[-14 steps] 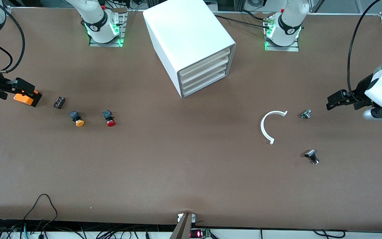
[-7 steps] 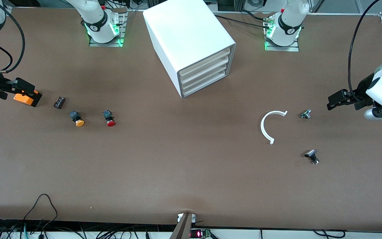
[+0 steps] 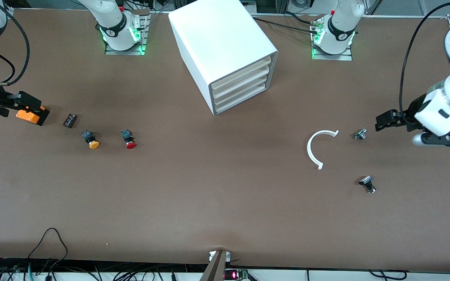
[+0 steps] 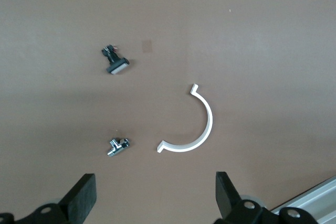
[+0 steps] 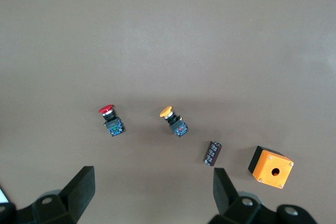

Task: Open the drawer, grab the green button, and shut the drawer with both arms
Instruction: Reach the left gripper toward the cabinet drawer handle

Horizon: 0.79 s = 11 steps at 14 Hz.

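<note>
The white cabinet (image 3: 222, 43) stands at the table's back middle with all of its drawers pushed in. The drawer (image 3: 241, 100) is the lowest one and it is shut. The button is hidden. My left gripper (image 3: 381, 121) (image 4: 156, 196) hangs open over the table at the left arm's end, beside a small metal fitting (image 3: 360, 134) (image 4: 118, 146), with nothing between its fingers. My right gripper (image 3: 33, 106) (image 5: 152, 190) is open and empty over an orange box (image 3: 29, 116) (image 5: 270, 167) at the right arm's end.
An orange-capped button (image 3: 91, 139) (image 5: 174, 120), a red-capped button (image 3: 128, 139) (image 5: 110, 120) and a small dark component (image 3: 70, 120) (image 5: 212, 153) lie near the right gripper. A white C-shaped ring (image 3: 313, 150) (image 4: 195, 129) and a black part (image 3: 367, 184) (image 4: 114, 61) lie near the left gripper.
The left arm has swung its gripper toward the middle of the table, closer to the small metal fitting. The right arm has not moved.
</note>
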Each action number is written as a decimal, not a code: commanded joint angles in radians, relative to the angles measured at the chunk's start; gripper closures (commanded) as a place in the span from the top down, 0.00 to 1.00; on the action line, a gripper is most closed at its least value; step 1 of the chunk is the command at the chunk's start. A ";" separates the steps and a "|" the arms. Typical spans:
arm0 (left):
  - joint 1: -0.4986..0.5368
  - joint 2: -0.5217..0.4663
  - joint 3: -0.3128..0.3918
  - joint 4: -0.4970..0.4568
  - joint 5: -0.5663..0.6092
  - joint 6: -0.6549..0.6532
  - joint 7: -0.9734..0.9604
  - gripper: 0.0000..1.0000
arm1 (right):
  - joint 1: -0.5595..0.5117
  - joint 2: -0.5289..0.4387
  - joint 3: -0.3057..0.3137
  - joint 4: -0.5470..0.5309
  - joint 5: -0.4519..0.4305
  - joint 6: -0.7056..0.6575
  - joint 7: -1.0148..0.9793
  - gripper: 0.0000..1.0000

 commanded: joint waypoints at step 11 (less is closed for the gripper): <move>-0.052 0.173 -0.023 -0.207 -0.456 -0.017 0.032 1.00 | 0.003 -0.004 0.006 0.008 -0.036 0.013 -0.007 1.00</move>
